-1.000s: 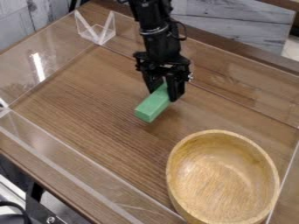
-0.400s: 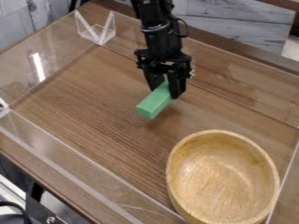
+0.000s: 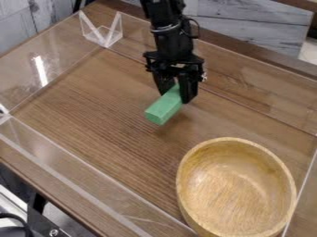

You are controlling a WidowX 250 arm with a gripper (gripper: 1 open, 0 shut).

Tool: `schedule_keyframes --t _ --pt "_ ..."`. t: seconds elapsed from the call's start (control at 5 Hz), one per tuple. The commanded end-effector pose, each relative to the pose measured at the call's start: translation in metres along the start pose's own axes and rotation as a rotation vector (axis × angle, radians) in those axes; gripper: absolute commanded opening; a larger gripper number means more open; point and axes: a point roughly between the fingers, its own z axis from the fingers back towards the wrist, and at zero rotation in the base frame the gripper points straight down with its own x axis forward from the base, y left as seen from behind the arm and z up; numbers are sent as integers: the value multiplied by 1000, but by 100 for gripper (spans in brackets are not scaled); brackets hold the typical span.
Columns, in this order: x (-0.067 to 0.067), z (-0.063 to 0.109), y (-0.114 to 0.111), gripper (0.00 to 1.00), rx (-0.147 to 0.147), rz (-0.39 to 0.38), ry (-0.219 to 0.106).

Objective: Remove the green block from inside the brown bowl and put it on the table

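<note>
Black tool [image 3: 173,81] over counter [image 3: 106,130], between middle and far edge; fingertips around upper end of green block [image 3: 162,109], jaws closed on it. Block out of bowl, toward middle of counter, tilted; contact with surface unclear. Brown bowl [image 3: 235,188] near counter's near right corner, upright, 0 blocks inside. Clear plastic piece [image 3: 103,31] near far left corner.

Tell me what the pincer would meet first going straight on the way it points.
The green block, right at the tips of the pincer, most likely; beyond it, probably the table, though one view leaves depth unclear.
</note>
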Motion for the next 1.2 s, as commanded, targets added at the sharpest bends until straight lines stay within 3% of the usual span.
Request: schedule_keyframes --t 0.0,1.0 --pt "12 17 -4 0 21 -29 -54" --pt "14 19 -4 0 13 -26 -26"
